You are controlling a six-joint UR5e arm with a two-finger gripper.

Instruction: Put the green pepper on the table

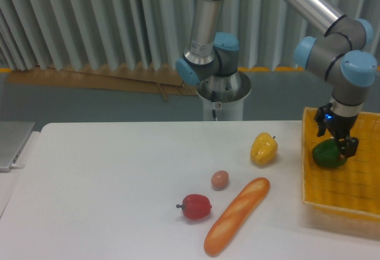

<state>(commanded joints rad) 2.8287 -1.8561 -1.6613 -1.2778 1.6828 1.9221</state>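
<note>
Nearest, bread loaf (237, 215), red pepper (196, 206), egg (219, 179), yellow pepper (263, 148) on the table (107, 183); farther, green pepper (328, 154) in the yellow basket (350, 183), my gripper (336, 139) spread above it, so grasping comes next: close, lift.

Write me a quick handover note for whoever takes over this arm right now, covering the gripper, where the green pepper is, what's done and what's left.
Gripper: coming down to the green pepper in the yellow woven basket; the fingers are open, not yet closed on it.
Green pepper: in the basket at the right edge of the table, not lifted out.
Also on the table: yellow pepper, red pepper, a small brownish egg-shaped item, a bread loaf.
Under way: the approach to the pepper.
Left: close the fingers, lift the pepper over the basket wall, set it on bare tabletop, release.
</note>
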